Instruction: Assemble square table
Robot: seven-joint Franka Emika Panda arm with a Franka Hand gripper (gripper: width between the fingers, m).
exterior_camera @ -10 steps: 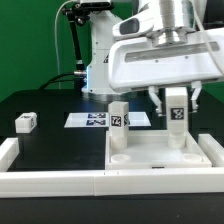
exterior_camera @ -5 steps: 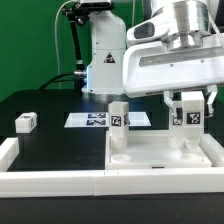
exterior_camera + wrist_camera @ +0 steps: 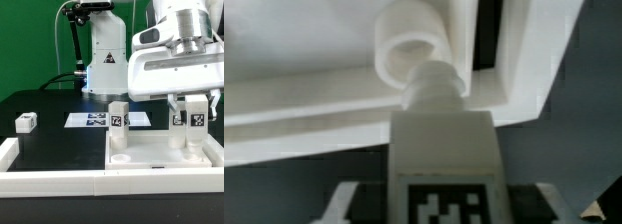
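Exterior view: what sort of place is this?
Probably a robotics lab bench: a black table fenced by a white rail, the marker board lying flat on it, and a white robot arm whose gripper holds a tagged leg.

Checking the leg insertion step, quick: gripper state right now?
Gripper: closed on a white leg, held upright above the tabletop.
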